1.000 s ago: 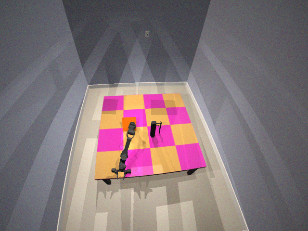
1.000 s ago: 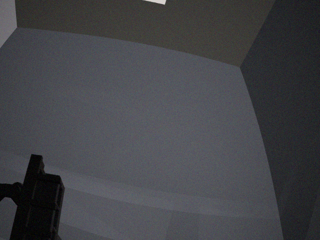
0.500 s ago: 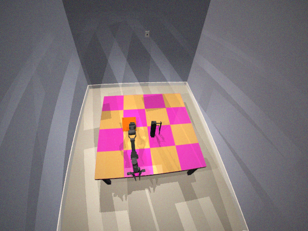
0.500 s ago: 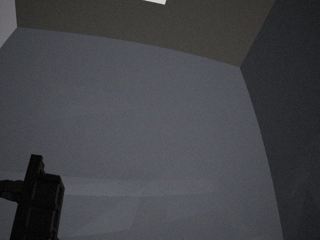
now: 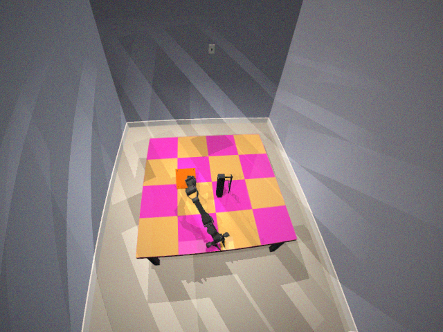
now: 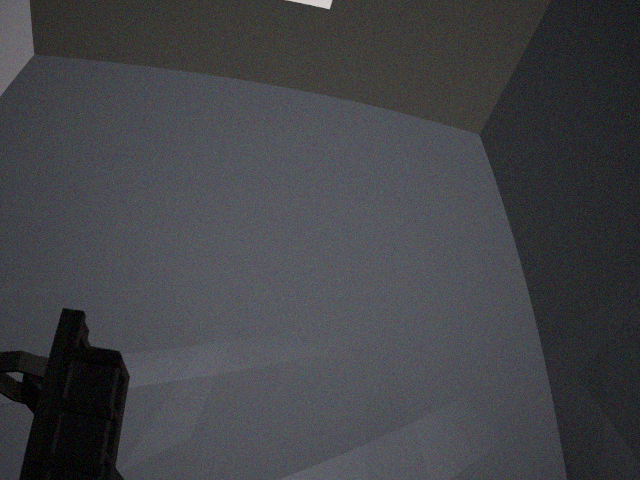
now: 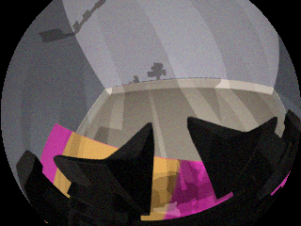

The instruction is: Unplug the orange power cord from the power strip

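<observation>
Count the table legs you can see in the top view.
2: one leg under the table's near-left corner, one under its near-right corner. The tabletop probably hides the far legs.

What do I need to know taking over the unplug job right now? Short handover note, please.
Gripper: partly closed, gap visible between the fingers, nothing in it.
Position: top view puts it over the near edge of the checkered table.
Other item: a dark upright block stands apart from the arm.
Plug, cord and strip: too small to tell apart here.
Done: no unplugging visible.
Left: grip the plug, pull it out, open, back away.
</observation>
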Robot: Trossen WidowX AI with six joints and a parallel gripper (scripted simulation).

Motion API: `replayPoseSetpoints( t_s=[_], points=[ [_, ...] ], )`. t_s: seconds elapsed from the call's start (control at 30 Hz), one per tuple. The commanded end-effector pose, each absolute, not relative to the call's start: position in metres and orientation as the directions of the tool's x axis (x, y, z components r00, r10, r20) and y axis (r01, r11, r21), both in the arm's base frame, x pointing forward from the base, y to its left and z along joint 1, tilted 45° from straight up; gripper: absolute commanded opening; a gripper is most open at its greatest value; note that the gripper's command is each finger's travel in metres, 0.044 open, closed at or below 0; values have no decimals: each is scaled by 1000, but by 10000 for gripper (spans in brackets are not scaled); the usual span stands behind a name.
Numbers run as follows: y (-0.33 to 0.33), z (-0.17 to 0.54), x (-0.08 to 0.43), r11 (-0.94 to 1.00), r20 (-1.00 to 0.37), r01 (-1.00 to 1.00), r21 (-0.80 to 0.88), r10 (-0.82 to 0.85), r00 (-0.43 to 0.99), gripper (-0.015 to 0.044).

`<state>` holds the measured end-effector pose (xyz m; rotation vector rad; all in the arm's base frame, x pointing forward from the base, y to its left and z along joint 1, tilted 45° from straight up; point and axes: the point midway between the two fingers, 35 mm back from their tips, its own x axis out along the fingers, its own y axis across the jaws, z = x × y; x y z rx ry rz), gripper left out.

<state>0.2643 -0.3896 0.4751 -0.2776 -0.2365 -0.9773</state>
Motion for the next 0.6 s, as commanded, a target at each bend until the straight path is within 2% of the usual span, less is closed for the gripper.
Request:
replayPoseSetpoints(
  t_s=[0.0,0.57],
  points=[
    [-366,455,305,592,247,789,-165,-750,614,160],
    [-218,375,436,822,-52,453,-346,-499,865,160]
  ],
)
